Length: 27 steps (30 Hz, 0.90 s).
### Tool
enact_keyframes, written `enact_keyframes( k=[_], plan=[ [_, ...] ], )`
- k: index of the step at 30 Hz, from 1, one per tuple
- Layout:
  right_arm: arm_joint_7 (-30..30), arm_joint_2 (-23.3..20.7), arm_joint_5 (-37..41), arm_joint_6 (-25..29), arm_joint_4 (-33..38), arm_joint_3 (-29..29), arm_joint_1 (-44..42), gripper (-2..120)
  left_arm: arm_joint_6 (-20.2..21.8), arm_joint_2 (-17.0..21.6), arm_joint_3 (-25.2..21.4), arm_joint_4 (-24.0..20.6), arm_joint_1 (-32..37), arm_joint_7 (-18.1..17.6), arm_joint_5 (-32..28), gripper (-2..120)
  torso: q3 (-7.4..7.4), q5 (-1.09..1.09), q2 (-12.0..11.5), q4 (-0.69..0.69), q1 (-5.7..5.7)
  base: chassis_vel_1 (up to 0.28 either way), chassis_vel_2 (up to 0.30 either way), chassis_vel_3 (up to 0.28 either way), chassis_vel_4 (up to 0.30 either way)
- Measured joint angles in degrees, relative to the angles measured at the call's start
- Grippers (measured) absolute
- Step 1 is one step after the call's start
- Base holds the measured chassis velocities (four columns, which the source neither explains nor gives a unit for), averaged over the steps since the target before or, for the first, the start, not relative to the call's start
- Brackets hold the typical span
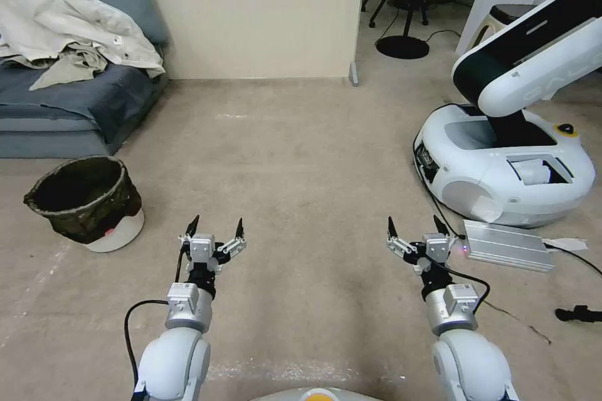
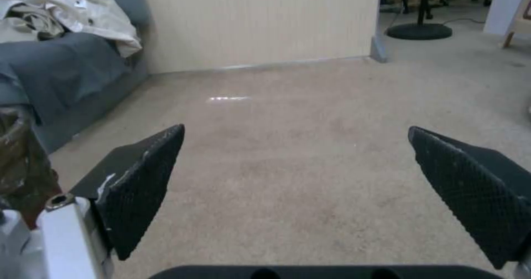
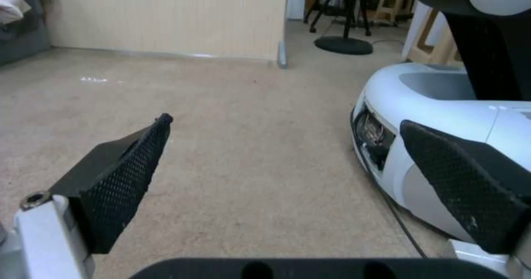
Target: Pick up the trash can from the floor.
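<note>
The trash can, a small white bin with a dark bag folded over its rim and a red mark near its base, stands upright on the beige carpet floor at the left. My left gripper hovers open to the right of it, well apart, with nothing between its fingers. In the left wrist view the bag's edge shows beside the left gripper. My right gripper is open over bare carpet farther right; the right wrist view has it beside the other robot's base.
A blue sofa with a crumpled white sheet stands behind the can. Another white robot's base and a silver box with cables lie at the right. A beige wall closes the back; open carpet lies ahead.
</note>
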Motion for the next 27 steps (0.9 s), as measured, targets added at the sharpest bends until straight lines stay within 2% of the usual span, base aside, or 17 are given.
enact_keyframes(
  k=[19, 21, 22, 26, 27],
  plan=[
    [0.0, 0.03, 0.05, -0.33, 0.47, 0.07, -0.24, 100, 0.16, 0.0, 0.02, -0.2, 0.0, 0.0, -0.1, 100, 0.0, 0.0, 0.0, 0.01, 0.0, 0.0, 0.0, 0.0, 0.0],
    [0.24, 0.33, 0.81, -2.86, 4.94, 0.83, -1.97, 100, 2.94, -0.38, 0.63, -2.62, -0.4, -0.14, -1.97, 100, 0.0, -0.02, 0.0, 0.01, 0.0, 0.0, 0.0, 0.0, 0.0],
    [0.24, 0.33, 0.81, -2.86, 4.94, 0.83, -1.97, 100, 2.94, -0.38, 0.63, -2.62, -0.4, -0.14, -1.97, 100, 0.0, -0.02, 0.0, 0.01, 0.0, 0.0, 0.0, 0.0, 0.0],
    [1.01, 0.98, 2.45, -8.1, 13.77, 2.36, -5.54, 100, 12.06, -1.69, 2.85, -10.4, -1.78, -0.61, -8.16, 100, 0.0, 0.01, 0.0, -0.01, 0.0, 0.0, 0.0, 0.0, 0.0],
    [1.01, 0.98, 2.45, -8.1, 13.77, 2.36, -5.54, 100, 12.06, -1.69, 2.85, -10.4, -1.78, -0.61, -8.16, 100, 0.0, 0.01, 0.0, -0.01, 0.0, 0.0, 0.0, 0.0, 0.0]
  ],
)
